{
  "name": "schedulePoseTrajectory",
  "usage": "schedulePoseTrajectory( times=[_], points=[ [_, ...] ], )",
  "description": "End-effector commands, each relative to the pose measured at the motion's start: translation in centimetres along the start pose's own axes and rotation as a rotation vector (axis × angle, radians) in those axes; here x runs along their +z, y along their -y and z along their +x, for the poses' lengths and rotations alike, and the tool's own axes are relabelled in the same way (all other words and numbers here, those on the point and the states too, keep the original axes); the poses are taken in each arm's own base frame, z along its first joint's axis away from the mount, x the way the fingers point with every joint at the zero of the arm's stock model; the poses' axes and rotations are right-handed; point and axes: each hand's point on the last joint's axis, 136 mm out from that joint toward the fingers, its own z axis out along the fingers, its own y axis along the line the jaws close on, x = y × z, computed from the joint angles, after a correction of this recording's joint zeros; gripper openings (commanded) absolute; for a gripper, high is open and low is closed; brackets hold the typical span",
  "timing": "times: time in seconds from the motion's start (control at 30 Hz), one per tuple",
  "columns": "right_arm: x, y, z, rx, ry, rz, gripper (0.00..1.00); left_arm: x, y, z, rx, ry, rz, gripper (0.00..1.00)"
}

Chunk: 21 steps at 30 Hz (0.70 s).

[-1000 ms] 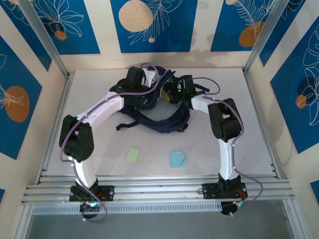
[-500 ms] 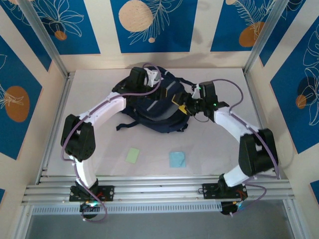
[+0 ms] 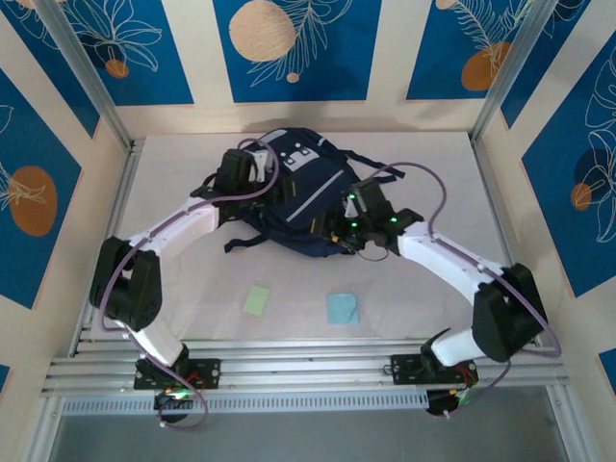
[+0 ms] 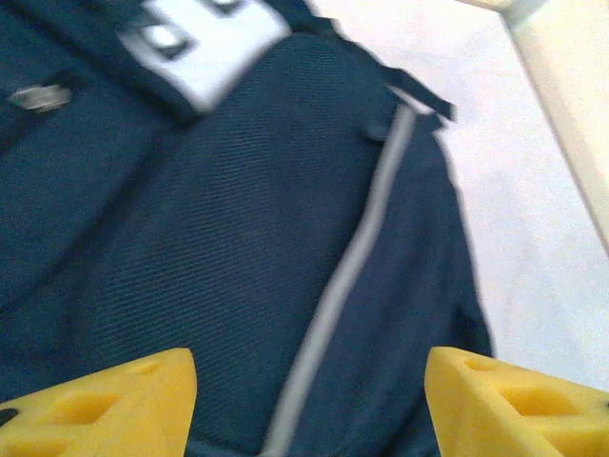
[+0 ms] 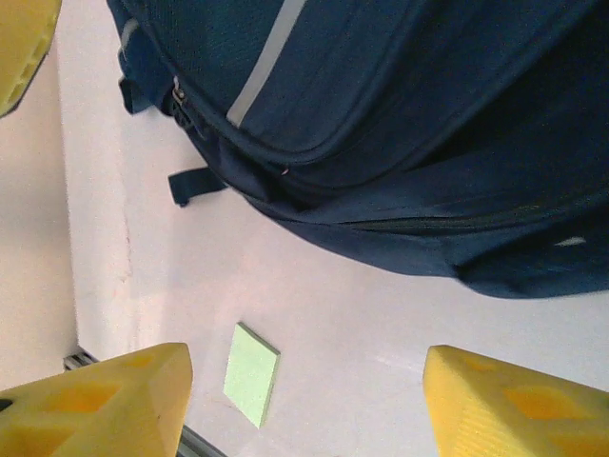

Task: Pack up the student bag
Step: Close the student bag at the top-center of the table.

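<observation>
The student bag (image 3: 298,188) lies flat at the back middle of the table, navy with grey trim and a white-grey patch near its top. My left gripper (image 3: 258,166) hovers over the bag's upper left part. In the left wrist view its yellow fingertips (image 4: 105,405) stand wide apart above the navy fabric (image 4: 238,238), and the left gripper (image 4: 309,409) holds nothing. My right gripper (image 3: 337,231) is at the bag's near right edge. It (image 5: 306,400) is open and empty over bare table, with the bag (image 5: 400,143) just beyond it.
A light green pad (image 3: 256,299) and a light blue pad (image 3: 343,308) lie on the white table (image 3: 192,318) in front of the bag. The green pad (image 5: 252,373) sits between my right fingers' line of sight. Metal frame rails and walls enclose the table.
My left gripper has opened, let go of the bag and drawn back to the left. The bag has settled flat. My right arm swung out, then brought its gripper to the bag's near right edge.
</observation>
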Motion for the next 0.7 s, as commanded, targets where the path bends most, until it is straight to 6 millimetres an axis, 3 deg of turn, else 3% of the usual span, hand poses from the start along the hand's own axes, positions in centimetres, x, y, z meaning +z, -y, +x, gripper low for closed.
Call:
schedulePoseTrajectory(
  times=[0.0,0.17,0.33,0.53,0.67],
  points=[
    [2.0,-2.6,-1.0,-0.074,0.035,0.011,0.62,-0.8,-3.7,-0.4,-0.088,0.056,-0.071,0.65],
    [6.5,-6.3,-1.3,-0.180,0.030,0.029,0.52,-0.7,-8.6,0.5,-0.202,0.058,-0.147,0.66],
    [10.4,-8.5,-2.4,-0.259,0.069,0.063,0.45,0.0,-11.5,0.8,-0.285,0.078,-0.163,0.67],
    [15.0,-9.3,-2.6,-0.281,0.070,0.091,0.34,2.0,-13.4,0.5,-0.329,0.076,-0.178,0.70],
    [16.9,-7.5,-3.5,-0.285,0.112,0.243,0.33,2.8,-14.0,1.3,-0.350,0.060,-0.179,0.71]
  ],
)
